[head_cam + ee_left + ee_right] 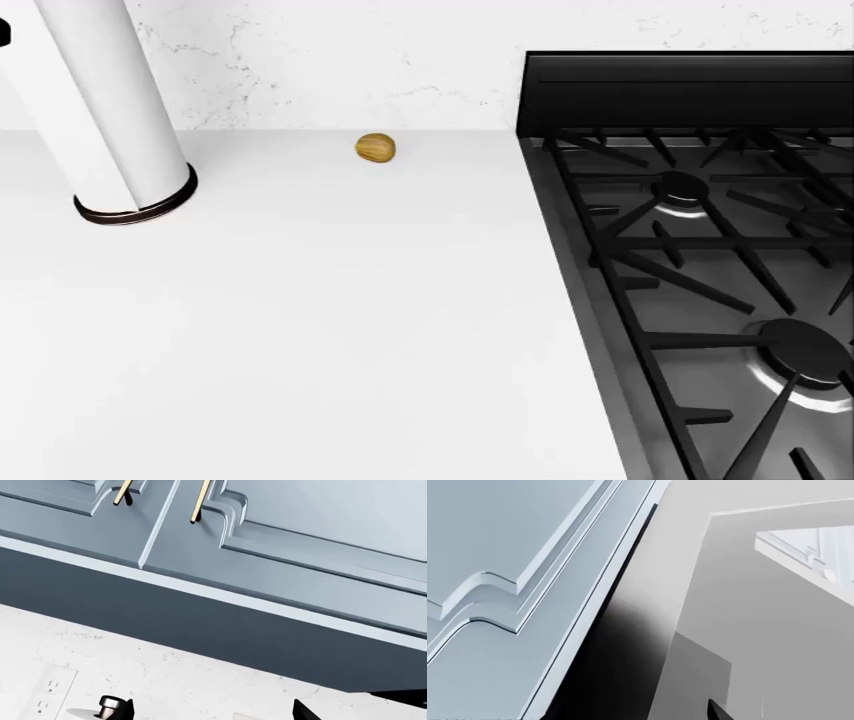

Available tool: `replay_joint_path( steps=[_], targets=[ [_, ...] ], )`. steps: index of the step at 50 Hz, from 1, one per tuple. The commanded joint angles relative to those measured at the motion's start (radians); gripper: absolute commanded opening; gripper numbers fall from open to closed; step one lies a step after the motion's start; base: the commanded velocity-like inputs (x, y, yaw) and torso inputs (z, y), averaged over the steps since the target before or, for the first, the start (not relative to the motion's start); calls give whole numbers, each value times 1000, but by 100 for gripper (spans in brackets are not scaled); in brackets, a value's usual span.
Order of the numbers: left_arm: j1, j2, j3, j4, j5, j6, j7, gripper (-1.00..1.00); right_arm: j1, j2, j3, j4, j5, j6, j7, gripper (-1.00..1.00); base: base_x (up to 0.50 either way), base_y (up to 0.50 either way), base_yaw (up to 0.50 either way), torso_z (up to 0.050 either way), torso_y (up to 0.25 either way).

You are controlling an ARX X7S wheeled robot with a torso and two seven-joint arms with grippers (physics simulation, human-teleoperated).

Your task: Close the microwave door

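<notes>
The microwave and its door show in the right wrist view. In the left wrist view my left gripper (213,714) is open. Its two black fingertips (127,709) stand far apart with only the marbled wall between them. In the right wrist view two black fingertips show far apart at the picture's edge, so the right gripper is open. The head view holds neither gripper; a white paper towel roll on a dark base stands at the upper left.
Pale blue upper cabinets (280,555) with gold handles (199,502) hang above a marbled backsplash with a wall outlet (50,692). A small brown round object (376,148) lies on the white counter (294,330). A black gas stove (707,250) is on the right.
</notes>
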Motion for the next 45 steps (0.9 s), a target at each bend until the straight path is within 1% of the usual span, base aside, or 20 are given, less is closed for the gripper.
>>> replay_joint_path(
  steps=[1, 8, 28, 29, 31, 33, 45],
  targets=[
    [39, -13, 9, 2, -4, 8, -4, 100, -6, 20, -2, 8, -16, -23, -28, 100, 0, 0, 0, 0, 0],
    [43, -15, 12, 4, -7, 11, -7, 100, -13, 24, -4, 16, -26, -36, -39, 100, 0, 0, 0, -3, 0],
    [54, -21, 25, 6, -2, 25, -7, 100, -80, 40, 49, 67, -9, -100, -60, 100, 0, 0, 0, -4, 0],
    [55, -21, 25, 6, -2, 26, -7, 100, -80, 39, 52, 73, -5, -98, -61, 100, 0, 0, 0, 0, 0],
    [55, -22, 26, 5, -1, 27, -7, 100, -66, 22, 35, 138, -1, -22, -41, 100, 0, 0, 0, -5, 0],
    [55, -23, 28, 5, -1, 28, -8, 100, -61, 19, 40, 159, 4, -2, -32, 100, 0, 0, 0, 0, 0],
    [59, -27, 33, 7, -3, 36, -11, 100, -67, 28, 104, 190, 79, 20, -65, 100, 0, 0, 0, -4, 0]
  ],
)
